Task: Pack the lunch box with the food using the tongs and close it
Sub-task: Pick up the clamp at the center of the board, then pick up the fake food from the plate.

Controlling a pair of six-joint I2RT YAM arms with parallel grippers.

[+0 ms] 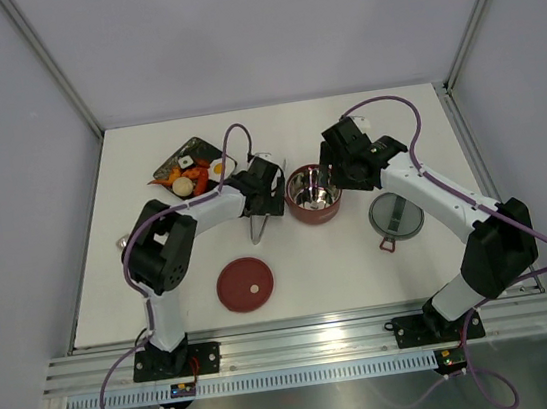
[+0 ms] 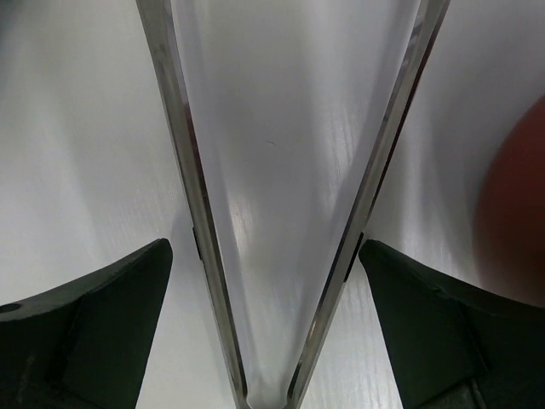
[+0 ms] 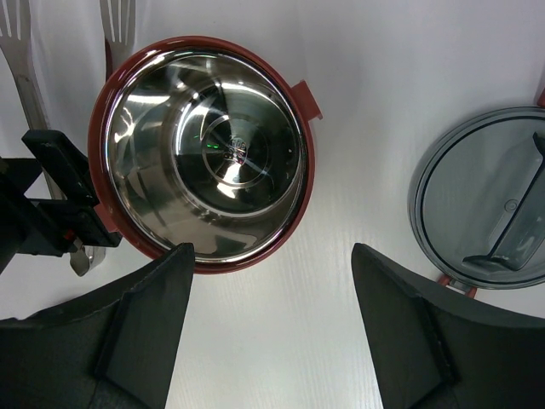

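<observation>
Lying flat near the middle of the surface, just left of the lunch box [image 1: 313, 195], the tongs [image 1: 259, 226] point their joined end toward the near edge and their slotted tips toward the far edge. They are slim polished steel, two thin arms in a narrow V. I judge them light, springy and slippery, so the hold should go across both arms about midway, squeezing only partly. The left tool [image 2: 266, 247] stands open astride both arms, its fingers [image 2: 94, 324] outside them and not pressing. The box is a round dark-red pot, its steel inside empty. The right tool [image 3: 272, 251] is open and empty beside it. The food [image 1: 194, 175] sits on a black tray [image 1: 190, 147] toward the far-left corner; a red lid [image 1: 245, 284] lies by the near edge, a grey lid [image 1: 396, 216] right of the box
</observation>
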